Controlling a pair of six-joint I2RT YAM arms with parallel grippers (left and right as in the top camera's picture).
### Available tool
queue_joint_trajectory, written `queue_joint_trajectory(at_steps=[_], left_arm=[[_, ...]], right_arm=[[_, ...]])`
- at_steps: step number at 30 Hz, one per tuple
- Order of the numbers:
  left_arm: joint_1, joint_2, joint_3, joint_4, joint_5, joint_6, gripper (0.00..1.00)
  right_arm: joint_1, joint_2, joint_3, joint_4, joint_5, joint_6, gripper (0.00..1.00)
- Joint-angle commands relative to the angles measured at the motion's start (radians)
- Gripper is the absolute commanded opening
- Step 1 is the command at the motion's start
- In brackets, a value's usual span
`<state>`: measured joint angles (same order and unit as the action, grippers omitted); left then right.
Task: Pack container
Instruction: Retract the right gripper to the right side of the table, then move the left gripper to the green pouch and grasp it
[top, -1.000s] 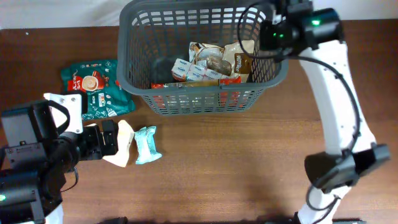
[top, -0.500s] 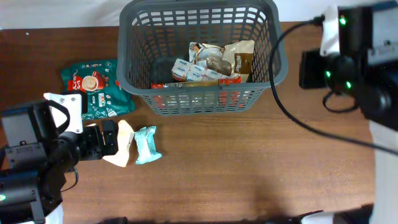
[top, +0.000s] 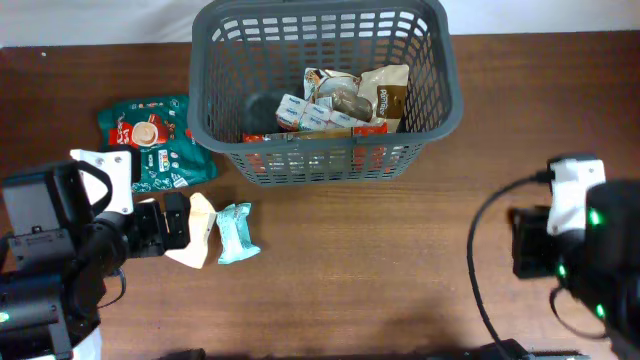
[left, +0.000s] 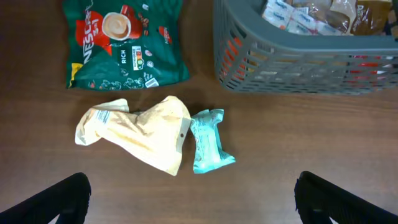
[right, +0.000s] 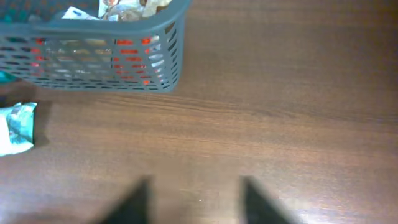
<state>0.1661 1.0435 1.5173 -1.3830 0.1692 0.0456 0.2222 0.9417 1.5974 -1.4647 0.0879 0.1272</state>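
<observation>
The dark grey lattice container (top: 325, 25) stands at the back of the table and holds several snack packets (top: 345, 100); it also shows in the left wrist view (left: 298, 53) and the right wrist view (right: 93, 46). A cream packet (top: 200, 230) (left: 140, 134), a teal packet (top: 236, 232) (left: 209, 140) (right: 15, 127) and a green Nescafe bag (top: 150, 140) (left: 121, 40) lie on the table left of it. My left gripper (left: 193, 199) is open and empty, high above the cream and teal packets. My right gripper (right: 196, 199) is open and empty above bare table at the front right.
The wooden table (top: 380, 260) runs between the two arms. The right arm's body (top: 575, 255) sits at the front right, the left arm's body (top: 50, 260) at the front left.
The right arm has swung back from over the container's right rim to the table's front right. The left arm and the packets have not moved.
</observation>
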Motion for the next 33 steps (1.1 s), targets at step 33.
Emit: queue_joint_trajectory(at_steps=[33], left_arm=[[0.357, 0.317, 0.004, 0.192, 0.008, -0.536, 0.99]], right_arm=[[-0.005, -0.085, -0.017, -0.023, -0.002, -0.003, 0.99]])
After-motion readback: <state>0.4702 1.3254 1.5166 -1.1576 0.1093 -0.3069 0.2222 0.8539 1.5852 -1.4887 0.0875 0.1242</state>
